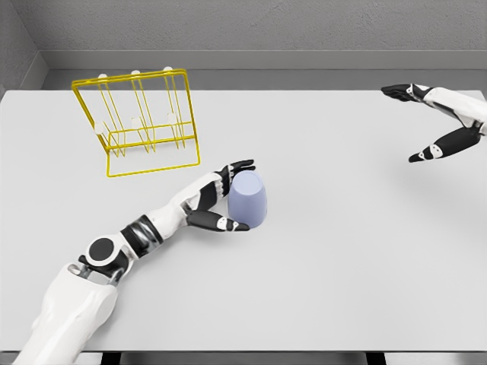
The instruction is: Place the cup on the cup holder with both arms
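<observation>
The bench (342, 266) carries a yellow wire cup holder (141, 122), standing well behind the left hand (221, 201). The right hand (445, 122) hovers far to the right, its fingers (426, 152) spread and holding nothing. The left fingers (228, 223) wrap the sides of the lilac cup (248, 199), which stands mouth-down on the bench.

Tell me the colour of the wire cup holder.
Yellow; the cup holder shows best in the head view, standing at the table's far left.
</observation>
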Motion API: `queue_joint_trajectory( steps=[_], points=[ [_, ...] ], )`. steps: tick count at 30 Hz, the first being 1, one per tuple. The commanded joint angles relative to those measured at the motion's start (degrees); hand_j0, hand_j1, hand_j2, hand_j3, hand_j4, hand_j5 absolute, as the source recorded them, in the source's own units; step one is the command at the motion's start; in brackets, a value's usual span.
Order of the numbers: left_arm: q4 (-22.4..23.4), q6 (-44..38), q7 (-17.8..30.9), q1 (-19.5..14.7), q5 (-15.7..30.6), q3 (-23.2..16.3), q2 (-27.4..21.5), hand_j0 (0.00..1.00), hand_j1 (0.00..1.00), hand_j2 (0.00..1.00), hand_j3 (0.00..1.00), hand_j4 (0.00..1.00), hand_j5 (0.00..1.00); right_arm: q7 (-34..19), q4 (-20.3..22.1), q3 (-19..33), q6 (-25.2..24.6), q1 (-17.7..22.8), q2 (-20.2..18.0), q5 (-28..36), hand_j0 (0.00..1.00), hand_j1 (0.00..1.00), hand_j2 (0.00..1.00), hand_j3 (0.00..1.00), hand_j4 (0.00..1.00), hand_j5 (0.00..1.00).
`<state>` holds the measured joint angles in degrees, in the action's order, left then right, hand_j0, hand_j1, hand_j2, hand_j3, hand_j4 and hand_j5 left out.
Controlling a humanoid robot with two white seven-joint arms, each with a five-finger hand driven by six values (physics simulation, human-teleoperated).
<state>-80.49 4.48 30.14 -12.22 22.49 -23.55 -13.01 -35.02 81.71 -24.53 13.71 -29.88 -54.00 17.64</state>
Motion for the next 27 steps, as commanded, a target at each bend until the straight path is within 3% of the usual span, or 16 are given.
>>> queue_joint_trajectory(
  steps=[1, 3, 5, 10, 19, 27],
  points=[
    [-0.11, 0.00, -0.08, 0.00, 0.27, 0.00, 0.36, 1.00, 1.00, 1.00, 1.00, 1.00, 1.00, 0.02, 0.03, 0.01, -0.09, -0.09, 0.03, 0.29, 1.00, 1.00, 1.00, 1.00, 1.00, 1.00],
    [-0.11, -0.09, -0.08, 0.00, 0.27, 0.00, 0.36, 1.00, 1.00, 1.00, 1.00, 1.00, 1.00, 0.02, 0.03, 0.01, -0.09, -0.09, 0.03, 0.29, 1.00, 1.00, 1.00, 1.00, 1.00, 1.00],
    [-0.11, 0.00, -0.17, 0.00, 0.27, 0.00, 0.44, 0.85, 0.85, 0.85, 0.85, 0.85, 0.85, 0.02, 0.12, 0.01, -0.09, -0.09, 0.21, 0.20, 1.00, 1.00, 1.00, 1.00, 1.00, 1.00],
    [-0.37, 0.09, -0.17, 0.09, 0.36, 0.00, 0.53, 0.62, 0.62, 0.62, 0.62, 0.62, 0.62, 0.02, 0.12, 0.01, -0.09, 0.00, 0.21, -0.77, 1.00, 1.00, 1.00, 1.00, 1.00, 1.00],
    [-0.55, 0.00, -0.08, 0.00, 0.63, -0.09, 0.44, 0.48, 0.48, 0.48, 0.48, 0.48, 0.48, 0.02, 0.12, 0.01, -0.09, -0.09, 0.03, -0.77, 1.00, 1.00, 1.00, 1.00, 1.00, 1.00],
    [-0.81, 0.00, -0.08, -0.09, 0.71, 0.00, 0.44, 0.44, 0.44, 0.44, 0.44, 0.44, 0.44, 0.02, 0.12, 0.01, -0.09, -0.18, 0.03, -0.77, 1.00, 1.00, 1.00, 1.00, 1.00, 1.00]
  ],
)
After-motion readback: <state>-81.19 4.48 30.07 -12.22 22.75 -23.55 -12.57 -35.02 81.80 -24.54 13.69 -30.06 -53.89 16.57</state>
